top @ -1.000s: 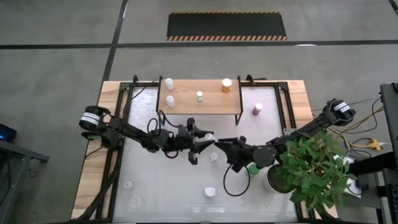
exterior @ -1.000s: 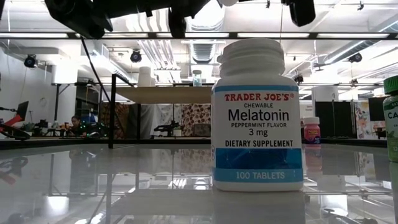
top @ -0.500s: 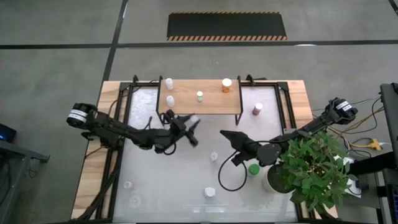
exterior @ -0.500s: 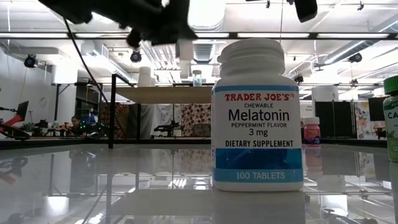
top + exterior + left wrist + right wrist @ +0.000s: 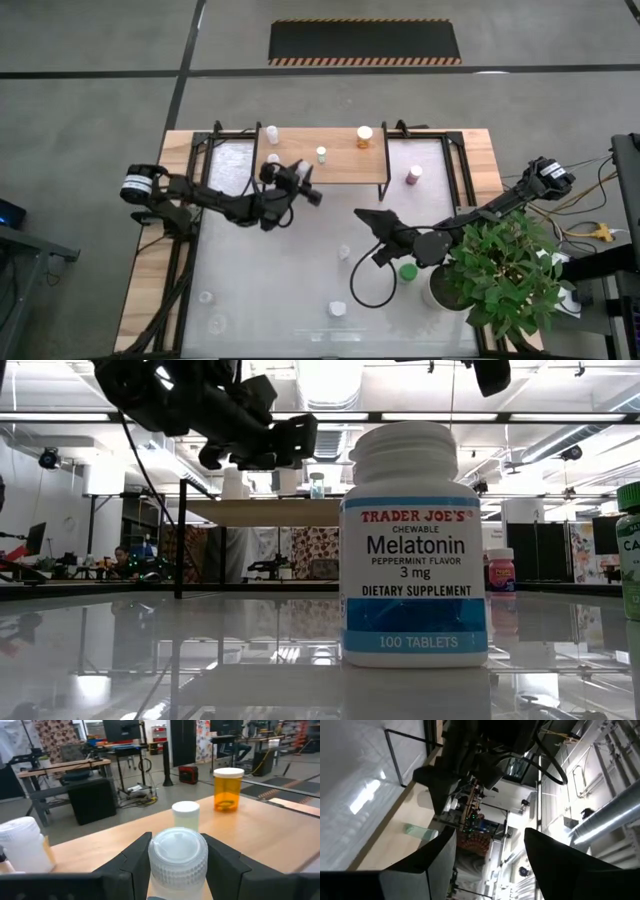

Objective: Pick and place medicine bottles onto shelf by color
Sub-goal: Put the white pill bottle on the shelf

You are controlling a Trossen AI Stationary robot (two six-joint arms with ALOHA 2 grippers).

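Cut off at the low view's right edge: a green bottle (image 5: 630, 550), label only partly readable. Hidden below its ribbed cap in the left wrist view: body of the clear bottle (image 5: 178, 856) between dark fingers. Half hidden under plant leaves (image 5: 505, 265): the right arm. Too small to read: labels on the shelf (image 5: 340, 172) bottles.

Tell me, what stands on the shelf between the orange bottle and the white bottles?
In the high view, a small white-capped bottle stands between the orange bottle and the white bottles on the shelf.
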